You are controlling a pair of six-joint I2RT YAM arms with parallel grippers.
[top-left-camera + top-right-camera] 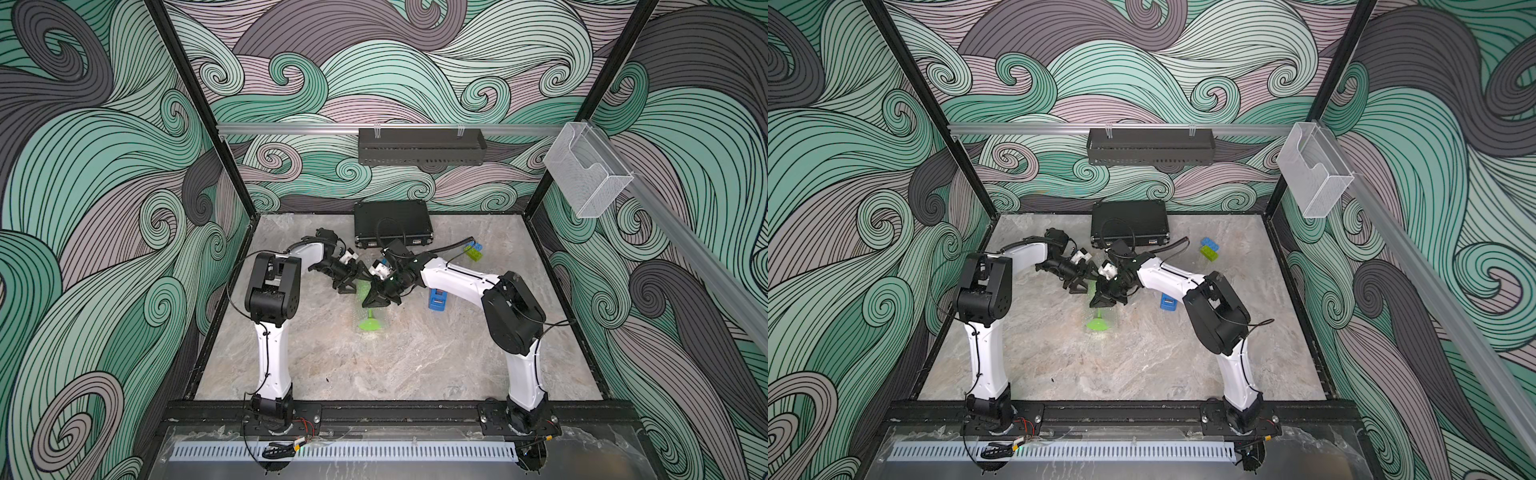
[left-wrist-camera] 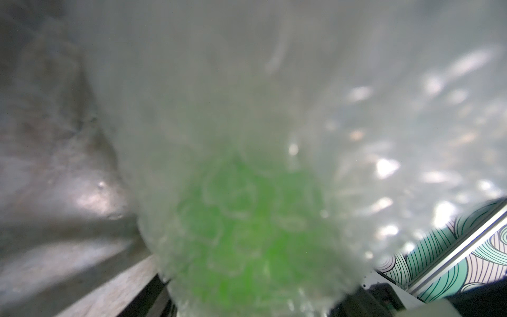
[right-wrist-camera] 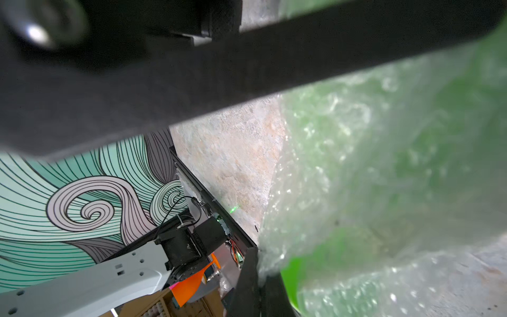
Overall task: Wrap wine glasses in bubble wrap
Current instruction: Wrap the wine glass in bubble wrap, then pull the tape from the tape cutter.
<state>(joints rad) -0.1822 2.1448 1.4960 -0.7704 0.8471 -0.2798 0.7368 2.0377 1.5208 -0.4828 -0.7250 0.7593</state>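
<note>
The lime-green wine glass [image 1: 369,324] lies on its side at the middle of the marble table, foot toward the front; its bowl is hidden between the two grippers. Bubble wrap [image 3: 356,164] covers it, and in the left wrist view the bowl [image 2: 247,233] shows green through the wrap [image 2: 356,131]. My left gripper [image 1: 348,286] stands wide around the wrapped bowl and seems to hold it; its fingers are hidden in its own view. My right gripper [image 3: 259,255] is shut, pinching an edge of the wrap beside the stem, just above the foot in a top view [image 1: 1104,300].
A black case [image 1: 392,224] lies at the back of the table. A lime-green and a blue toy brick [image 1: 474,251] sit back right, and a blue block [image 1: 437,300] stands under the right forearm. A black shelf [image 1: 420,146] hangs on the back wall.
</note>
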